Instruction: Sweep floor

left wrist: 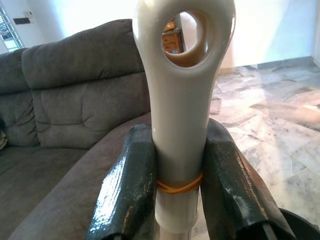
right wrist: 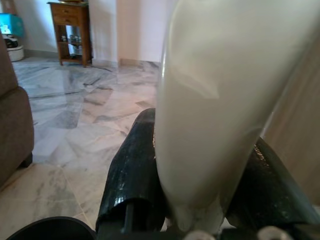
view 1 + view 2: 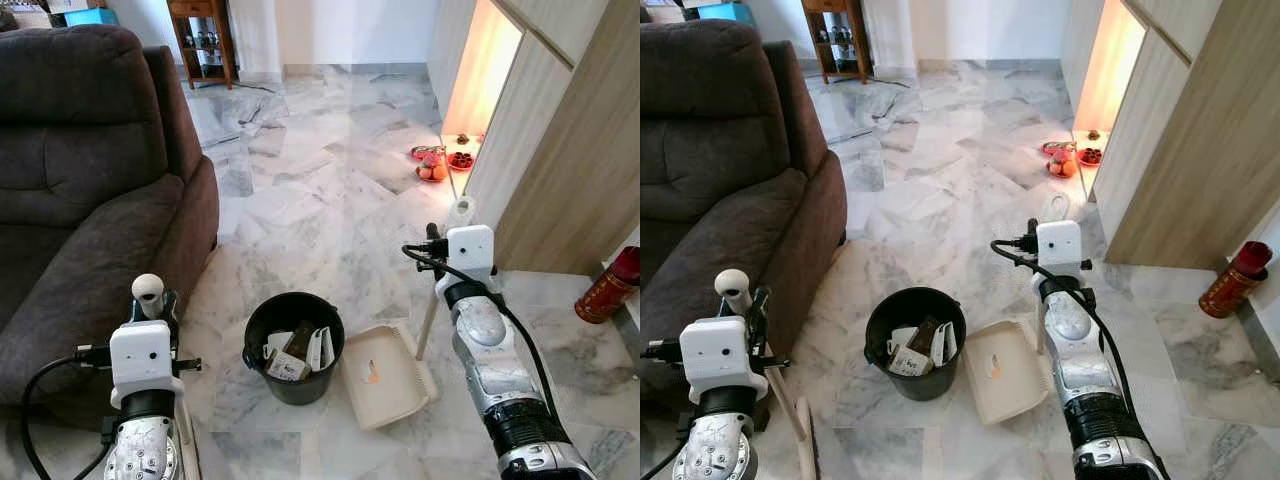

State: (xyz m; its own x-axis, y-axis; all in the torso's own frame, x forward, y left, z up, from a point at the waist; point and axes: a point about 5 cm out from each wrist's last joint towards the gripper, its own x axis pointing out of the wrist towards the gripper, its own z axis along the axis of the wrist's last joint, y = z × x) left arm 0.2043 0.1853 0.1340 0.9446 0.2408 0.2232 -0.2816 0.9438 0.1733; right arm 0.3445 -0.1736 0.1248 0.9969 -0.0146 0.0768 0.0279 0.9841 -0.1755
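My left gripper (image 3: pixel 152 303) is shut on the cream broom handle (image 1: pixel 182 100), just below its ring-shaped end, where a rubber band circles the handle. The broom's pole (image 3: pixel 790 405) slants down to the floor beside the sofa. My right gripper (image 3: pixel 441 247) is shut on the cream top of the dustpan handle (image 2: pixel 220 100). The cream dustpan (image 3: pixel 385 375) rests on the marble floor with a small orange scrap (image 3: pixel 372 376) in it. Just left of it stands a black bin (image 3: pixel 293 345) holding several pieces of rubbish.
A dark grey sofa (image 3: pixel 80 200) fills the left side. Wooden cabinets (image 3: pixel 560 170) line the right, with a red cylinder (image 3: pixel 608 285) at their foot and red plates of fruit (image 3: pixel 435 165) further back. A wooden shelf (image 3: pixel 205 40) stands at the far wall.
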